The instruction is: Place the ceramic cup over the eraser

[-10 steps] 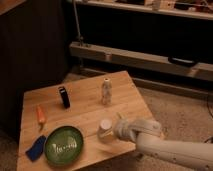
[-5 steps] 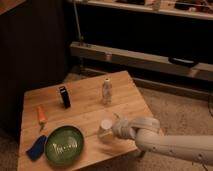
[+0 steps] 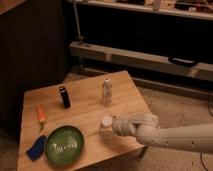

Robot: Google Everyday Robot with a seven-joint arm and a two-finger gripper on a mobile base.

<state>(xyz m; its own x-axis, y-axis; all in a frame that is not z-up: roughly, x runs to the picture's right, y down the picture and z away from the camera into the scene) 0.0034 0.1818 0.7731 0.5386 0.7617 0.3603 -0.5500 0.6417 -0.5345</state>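
1 ceramic cup point(image 3: 105, 125) (plain white, handleless) | 1 eraser point(image 3: 64, 96), black, upright | 1 clear bottle point(image 3: 106, 91) | 1 green plate point(image 3: 50, 150) | gripper point(image 3: 108, 132) near front table point(image 3: 87, 112) edge, clasping ceramic cup

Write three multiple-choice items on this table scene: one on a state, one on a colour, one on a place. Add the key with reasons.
1. What state is the eraser in?
A) standing uncovered
B) hidden under the ceramic cup
C) lying in the bowl

2. What colour is the bowl?
A) red
B) green
C) white

3. Where is the gripper?
A) above the eraser
B) inside the bowl
C) at the ceramic cup, right of the bowl

Key:
1 A, the eraser stands bare at the back left, far from the cup.
2 B, its whole inside shows green.
3 C, the arm's end meets the cup near the front edge.
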